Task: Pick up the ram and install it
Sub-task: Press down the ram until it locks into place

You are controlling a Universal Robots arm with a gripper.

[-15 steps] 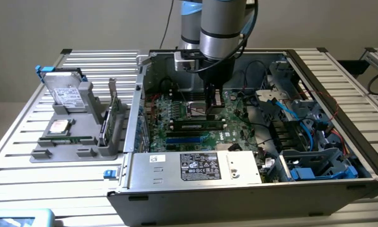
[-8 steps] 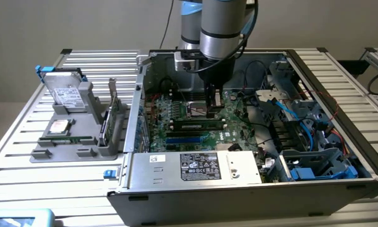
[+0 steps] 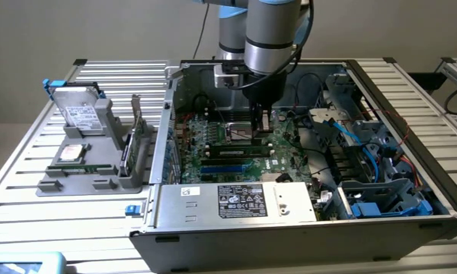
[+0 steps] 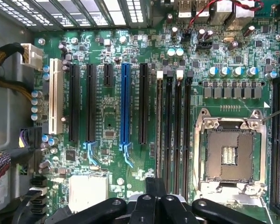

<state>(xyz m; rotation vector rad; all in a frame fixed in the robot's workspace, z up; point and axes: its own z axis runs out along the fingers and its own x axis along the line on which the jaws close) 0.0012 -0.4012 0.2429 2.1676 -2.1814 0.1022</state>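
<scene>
Inside PC case (image 3: 289, 242), my arm's jaws hang closed, nothing btwn them, above motherboard (image 3: 213, 137); ram (image 3: 240, 152) stands in a slot just beside CPU socket (image 3: 240, 135), apart from jaws.

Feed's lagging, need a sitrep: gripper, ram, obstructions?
Gripper shut, low over motherboard. Ram upright among the memory slots, near CPU socket. No cable across them.

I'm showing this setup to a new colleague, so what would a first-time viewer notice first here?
First, the robot arm reaching down into the open computer case, its pincer shut above the green motherboard. Up close, the blue slot and the empty processor socket stand out. At the exterior view's left, a grey holder props up a silver hard drive.
</scene>
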